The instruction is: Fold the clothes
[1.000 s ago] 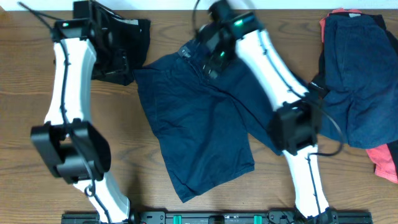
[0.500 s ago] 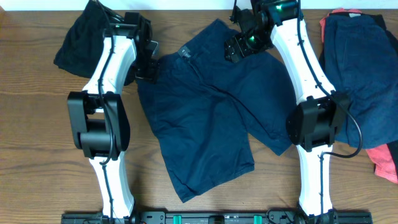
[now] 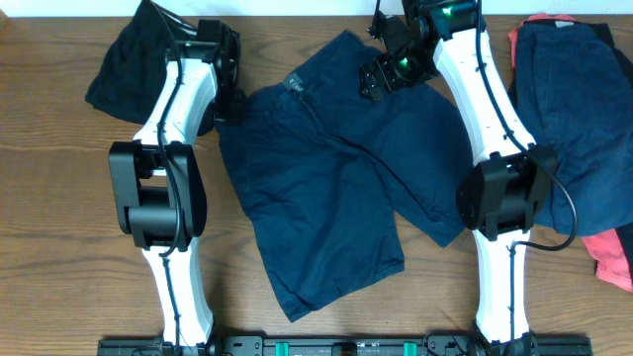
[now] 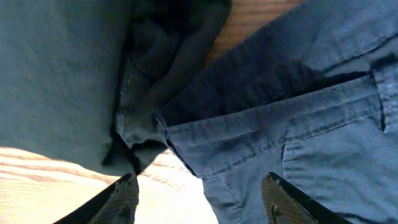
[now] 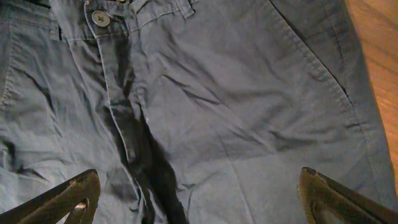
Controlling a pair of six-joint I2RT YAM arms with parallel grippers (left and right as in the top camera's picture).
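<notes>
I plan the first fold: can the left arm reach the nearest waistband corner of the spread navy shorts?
Probably yes: the waistband corner lies uncovered below its open jaws; the black garment lies beside it, not over it.

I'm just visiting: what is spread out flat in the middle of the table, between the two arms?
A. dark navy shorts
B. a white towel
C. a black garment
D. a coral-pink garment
A: the navy shorts lie open mid-table with both legs showing, while the black garment sits bunched at the far left and the coral-pink one peeks out at the right edge.
</notes>
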